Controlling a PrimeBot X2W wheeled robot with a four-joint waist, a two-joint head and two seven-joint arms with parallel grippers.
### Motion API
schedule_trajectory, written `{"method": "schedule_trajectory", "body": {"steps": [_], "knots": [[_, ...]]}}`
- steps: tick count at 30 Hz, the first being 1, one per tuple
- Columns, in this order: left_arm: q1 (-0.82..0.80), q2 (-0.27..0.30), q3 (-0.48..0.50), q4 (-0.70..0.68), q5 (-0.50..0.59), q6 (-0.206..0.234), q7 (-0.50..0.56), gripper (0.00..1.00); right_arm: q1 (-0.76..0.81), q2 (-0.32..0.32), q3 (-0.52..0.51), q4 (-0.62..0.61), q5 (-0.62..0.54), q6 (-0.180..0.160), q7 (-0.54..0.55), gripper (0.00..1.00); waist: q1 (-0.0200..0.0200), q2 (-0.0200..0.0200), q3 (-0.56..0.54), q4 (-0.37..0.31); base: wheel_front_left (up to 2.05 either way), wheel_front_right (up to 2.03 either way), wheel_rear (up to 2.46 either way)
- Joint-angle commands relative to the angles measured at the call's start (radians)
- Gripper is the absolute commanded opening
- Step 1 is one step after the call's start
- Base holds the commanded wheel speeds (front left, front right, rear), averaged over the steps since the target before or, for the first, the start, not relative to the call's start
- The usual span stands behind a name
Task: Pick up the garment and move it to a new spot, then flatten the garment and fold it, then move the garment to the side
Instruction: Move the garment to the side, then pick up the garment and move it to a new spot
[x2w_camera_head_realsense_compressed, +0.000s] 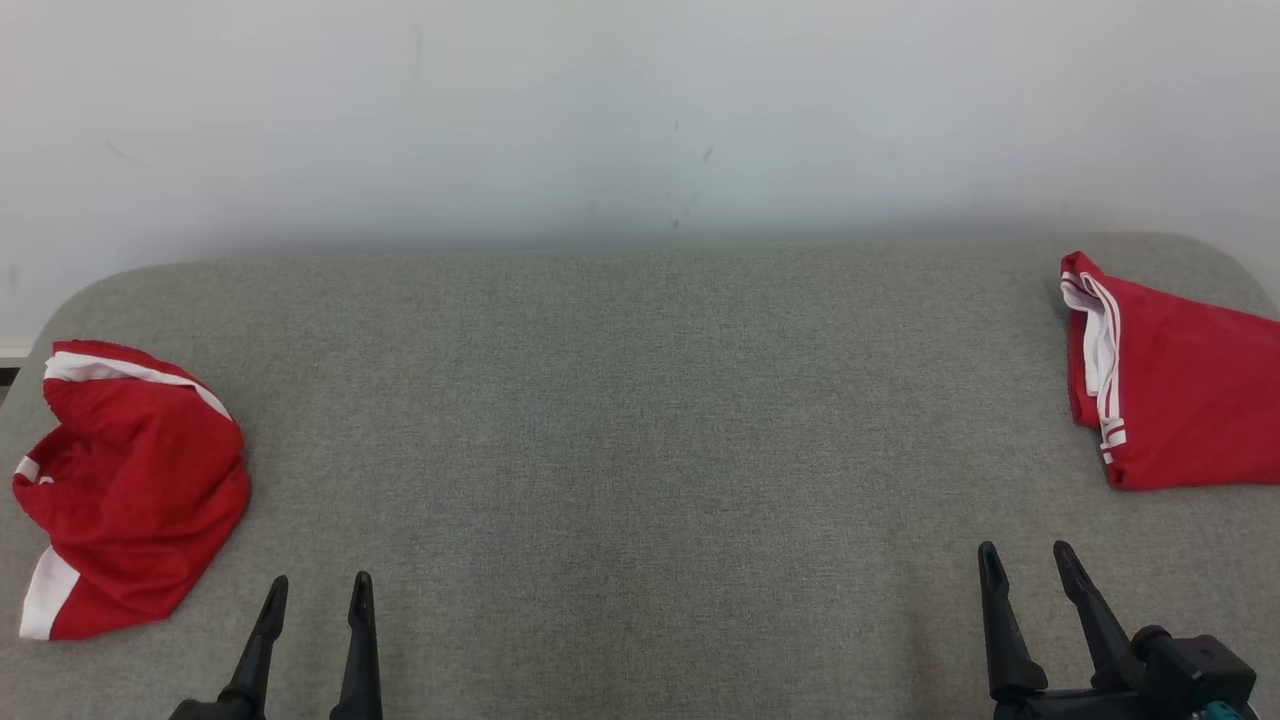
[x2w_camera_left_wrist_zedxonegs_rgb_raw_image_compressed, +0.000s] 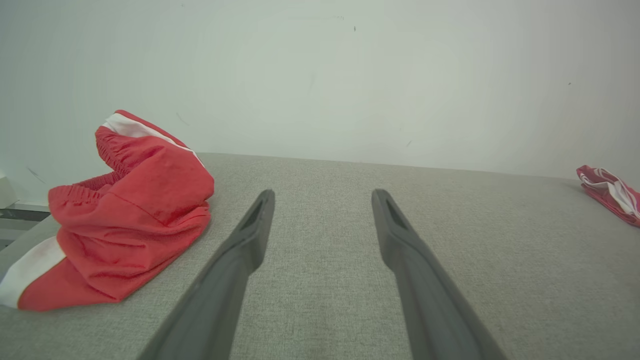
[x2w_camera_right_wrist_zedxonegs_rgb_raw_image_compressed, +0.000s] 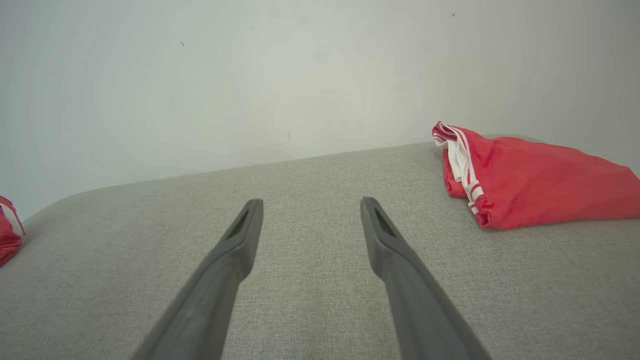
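**Red heap at the left, nothing picked up yet**

Red with white bands, the crumpled garment lay bunched at the far left of the grey cloth-covered counter, close to its left edge. In the left wrist view it stood up in loose folds with an elastic waistband showing, so I took it for a pair of shorts. Just to its right, near the front edge, my left tool had its fingers spread wide with nothing between them and clear of the cloth. The middle of the counter was bare grey fabric, running back to a pale wall. Further right, my right tool was likewise fully parted and held nothing. Beyond it, at the far right, a folded garment of the same red lay flat, its white-striped edge turned toward the centre.

I judged the task to be at its very first step, the pick-up, with the crumpled garment as the piece to work and the folded one looking finished. The next move called for swinging the left tool over to the heap, coming down on a raised fold and pinching it. The bare middle seemed the sensible new spot for spreading it out. The loose cloth would likely sag and drag, so a high lift seemed wise.
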Motion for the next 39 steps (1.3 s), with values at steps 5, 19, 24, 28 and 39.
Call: {"method": "schedule_trajectory", "body": {"steps": [5,19,24,28,39], "knots": [[0.012,0.002,-0.002,0.004,0.001,0.002,-0.003,1.0,0.017,0.008,-0.007,-0.006,-0.01,-0.003,-0.003,1.0,0.0,0.0,-0.001,0.0,0.0,0.0,0.0],[-0.004,0.001,-0.002,0.007,0.004,0.002,-0.003,1.0,0.027,0.014,-0.012,-0.008,-0.016,-0.003,-0.002,1.0,0.0,0.0,-0.001,0.029,0.0,0.0,0.0],[-0.016,0.003,-0.003,0.01,0.005,0.002,-0.003,1.0,0.028,0.017,-0.017,-0.007,-0.012,-0.003,-0.006,1.0,0.0,0.0,0.002,0.084,0.0,0.0,0.0],[-0.011,0.007,0.008,0.013,0.006,0.002,-0.003,1.0,0.029,0.02,-0.016,0.0,-0.006,-0.003,-0.01,1.0,0.0,0.0,0.007,0.144,0.0,0.0,0.0],[-0.02,0.007,0.041,0.02,0.0,0.002,-0.003,1.0,0.021,0.023,-0.021,0.007,-0.012,-0.003,-0.013,1.0,0.0,0.0,0.022,0.327,0.0,0.0,0.0]]}}
